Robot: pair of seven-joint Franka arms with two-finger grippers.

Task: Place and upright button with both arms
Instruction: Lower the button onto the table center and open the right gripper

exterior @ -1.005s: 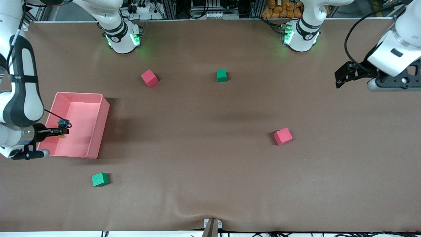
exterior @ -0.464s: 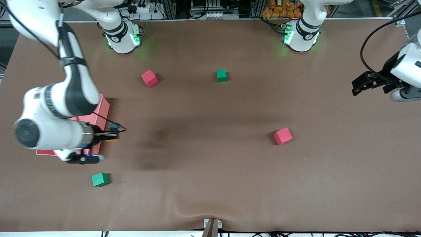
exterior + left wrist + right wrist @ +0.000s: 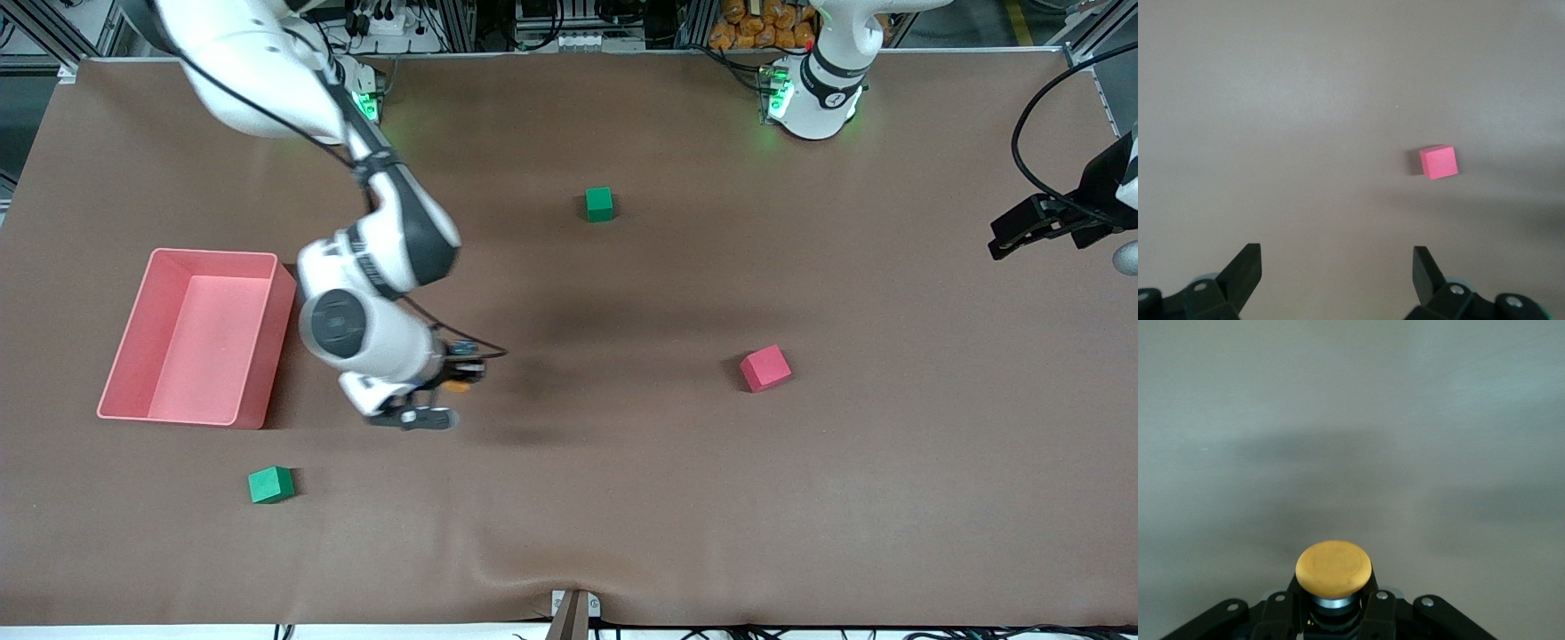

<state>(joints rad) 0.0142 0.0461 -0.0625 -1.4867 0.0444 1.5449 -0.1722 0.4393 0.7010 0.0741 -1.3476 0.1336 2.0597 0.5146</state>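
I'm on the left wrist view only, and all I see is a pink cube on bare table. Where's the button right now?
Observer: The right hand has it, shut on the black body of the button, orange cap facing outward.
Operator: Where is that hand?
Observer: Over bare table, between the pink bin and your pink cube.
Operator: And my left hand?
Observer: The left hand waits over the left arm's end of the table.
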